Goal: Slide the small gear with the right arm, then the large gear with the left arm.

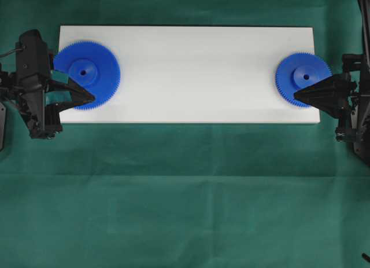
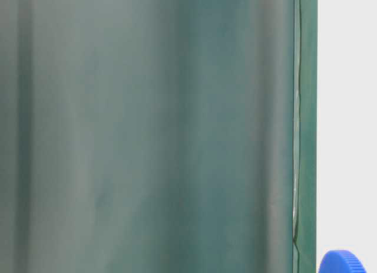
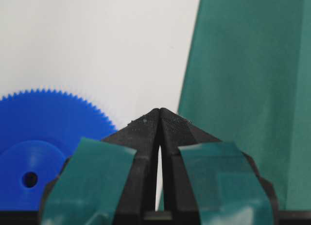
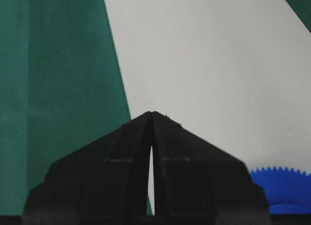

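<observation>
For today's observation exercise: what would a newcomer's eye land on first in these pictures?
Two bright-blue toothed discs at opposite ends of a white board: the large gear at its left end, the small gear at its right. A black pointed gripper, tips together, reaches over each: the left gripper, the right gripper.

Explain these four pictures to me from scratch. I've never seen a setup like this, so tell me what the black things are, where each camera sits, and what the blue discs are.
This is a two-armed robot at a table covered in green cloth. The top-down picture shows a white board with two blue toothed gears: the large gear at its left end and the small gear at its right end. The black pointed shapes are the robot's hands: the left hand reaches over the large gear's edge, the right hand over the small gear's edge. Both are pinched shut and hold nothing. Two pictures come from cameras on the wrists, looking along each hand: the left hand with teal patches, the right hand plain black. The remaining picture is a low side view, turned sideways, mostly green cloth.
</observation>
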`<state>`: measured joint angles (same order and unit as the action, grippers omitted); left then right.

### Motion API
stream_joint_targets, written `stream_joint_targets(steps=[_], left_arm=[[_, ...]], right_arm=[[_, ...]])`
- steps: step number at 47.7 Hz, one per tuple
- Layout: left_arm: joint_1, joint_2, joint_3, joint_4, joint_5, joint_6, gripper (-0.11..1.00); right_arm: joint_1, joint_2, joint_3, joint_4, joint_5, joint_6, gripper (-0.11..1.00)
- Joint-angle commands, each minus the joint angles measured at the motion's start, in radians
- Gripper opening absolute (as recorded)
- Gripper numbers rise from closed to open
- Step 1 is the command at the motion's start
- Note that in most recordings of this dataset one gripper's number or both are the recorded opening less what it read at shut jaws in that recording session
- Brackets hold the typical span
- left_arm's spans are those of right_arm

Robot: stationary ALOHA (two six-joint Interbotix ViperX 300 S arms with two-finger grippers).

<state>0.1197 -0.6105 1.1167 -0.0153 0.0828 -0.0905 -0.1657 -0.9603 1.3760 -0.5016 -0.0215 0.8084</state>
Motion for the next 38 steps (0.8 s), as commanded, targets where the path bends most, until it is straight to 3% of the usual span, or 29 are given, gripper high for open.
stream_joint_targets(steps=[1, 38], left_arm=[[-0.006, -0.003, -0.008, -0.002, -0.014, 0.000, 0.00], [-0.006, -0.038, -0.002, 0.000, -0.015, 0.000, 0.00]], right_arm=[[0.003, 0.003, -0.009, -0.003, -0.009, -0.003, 0.50], [0.003, -0.021, 0.003, -0.003, -0.009, -0.005, 0.50]])
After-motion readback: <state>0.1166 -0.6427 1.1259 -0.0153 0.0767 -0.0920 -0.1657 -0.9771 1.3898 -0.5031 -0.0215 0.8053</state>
